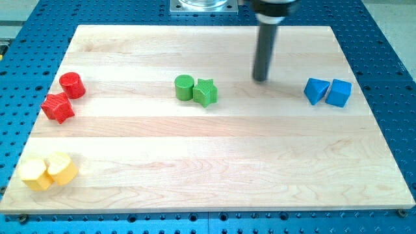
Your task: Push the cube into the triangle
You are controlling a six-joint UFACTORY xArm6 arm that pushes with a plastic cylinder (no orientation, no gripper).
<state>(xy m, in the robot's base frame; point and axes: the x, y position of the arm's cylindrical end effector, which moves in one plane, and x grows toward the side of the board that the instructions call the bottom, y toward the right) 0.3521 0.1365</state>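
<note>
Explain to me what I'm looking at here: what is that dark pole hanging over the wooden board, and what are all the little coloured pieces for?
This is one camera picture looking down at a wooden board on a blue perforated table. The dark pole is the end of a robot arm. It has no pincer and holds nothing; it only slides my tip along the board to push blocks.

The blocks sit in pairs. At the view's left are a red cylinder and a red star. At bottom left lie two yellow blocks, shapes unclear. In the middle stand a green cylinder and a green star. At right, a blue triangle sits beside a blue cube, apparently touching. My tip is moving between the green and blue pairs, touching neither.
</note>
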